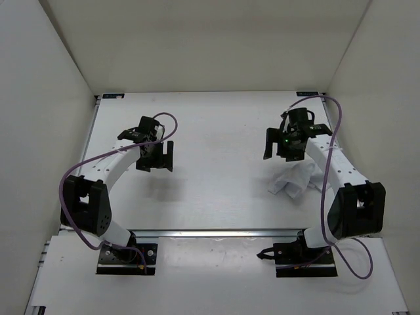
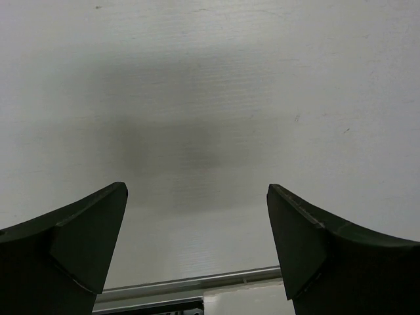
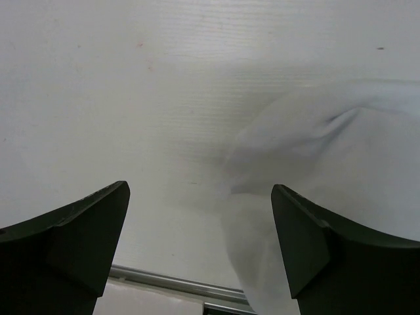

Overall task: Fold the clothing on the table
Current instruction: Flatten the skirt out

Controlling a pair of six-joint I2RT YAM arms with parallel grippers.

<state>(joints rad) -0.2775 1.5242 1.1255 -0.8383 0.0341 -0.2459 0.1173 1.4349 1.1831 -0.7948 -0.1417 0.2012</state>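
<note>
White cloth trouble: only one thin layer of the clothing (image 1: 292,180) might be pinched, or the heap dragged, because its edges were hidden in folds.
Place: it was crumpled on the desk (image 1: 216,131), right side, just under the right tool (image 1: 281,149).
Tools: the right tool and the left tool (image 1: 155,161) were spread wide open; nothing was gripped.
Feel: the cloth was seen as soft and lumpy, the desk as flat and matte.

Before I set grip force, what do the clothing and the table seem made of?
The clothing: thin, soft white fabric, judging by its limp crumpled folds; weave unclear. The table: hard matte white board, perhaps laminate, with faint straight grain lines and no glare.
</note>
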